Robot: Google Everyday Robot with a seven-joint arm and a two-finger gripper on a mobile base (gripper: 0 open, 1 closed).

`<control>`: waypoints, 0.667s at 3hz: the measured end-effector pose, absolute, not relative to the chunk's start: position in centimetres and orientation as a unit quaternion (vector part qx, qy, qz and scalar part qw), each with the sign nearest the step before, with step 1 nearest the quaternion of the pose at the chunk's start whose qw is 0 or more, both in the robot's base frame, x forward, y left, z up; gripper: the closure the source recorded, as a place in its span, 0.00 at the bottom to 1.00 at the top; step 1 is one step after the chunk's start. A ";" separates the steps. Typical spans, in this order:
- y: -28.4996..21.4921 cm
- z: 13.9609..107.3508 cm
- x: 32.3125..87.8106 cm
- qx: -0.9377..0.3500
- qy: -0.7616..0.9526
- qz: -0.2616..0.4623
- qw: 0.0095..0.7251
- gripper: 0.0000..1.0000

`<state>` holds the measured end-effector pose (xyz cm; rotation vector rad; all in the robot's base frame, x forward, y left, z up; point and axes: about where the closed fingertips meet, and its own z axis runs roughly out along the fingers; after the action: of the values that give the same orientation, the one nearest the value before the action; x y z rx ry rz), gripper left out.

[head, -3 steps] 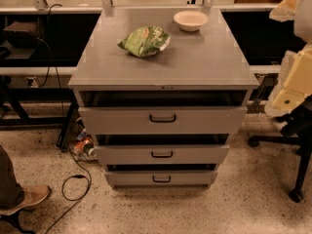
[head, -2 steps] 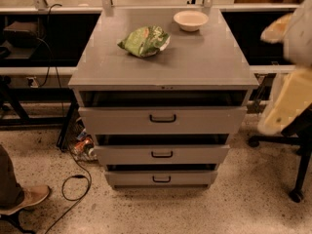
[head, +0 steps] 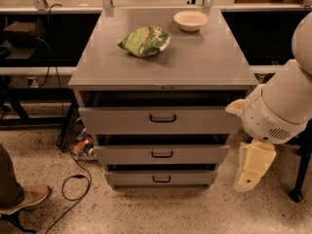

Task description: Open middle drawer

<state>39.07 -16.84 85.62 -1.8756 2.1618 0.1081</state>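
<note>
The grey cabinet (head: 161, 62) has three stacked drawers. The middle drawer (head: 122, 155) has a plain flat front with a small black bar handle (head: 162, 154) at its centre, and a dark gap shows above the front. The taller top drawer (head: 112, 121) is above it and the smallest bottom drawer (head: 131, 179) is below it. My gripper (head: 251, 172) hangs from the white arm (head: 282, 106) to the right of the cabinet, level with the middle and bottom drawers. It points down toward the floor and touches nothing.
A green crumpled bag (head: 145, 40) and a white bowl (head: 191, 19) sit on the cabinet top. A person's shoe (head: 24, 199) and a black cable (head: 73, 184) lie on the floor at the left. A black stand leg (head: 297, 179) is at the far right.
My arm has swung down and in toward the cabinet's right side, and the gripper now hangs low beside the drawers. The drawers have not moved.
</note>
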 end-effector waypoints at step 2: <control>-16.8 80.4 40.3 -0.658 0.738 0.059 0.134 0.00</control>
<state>40.28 -16.76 80.36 -1.9082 2.1404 0.1696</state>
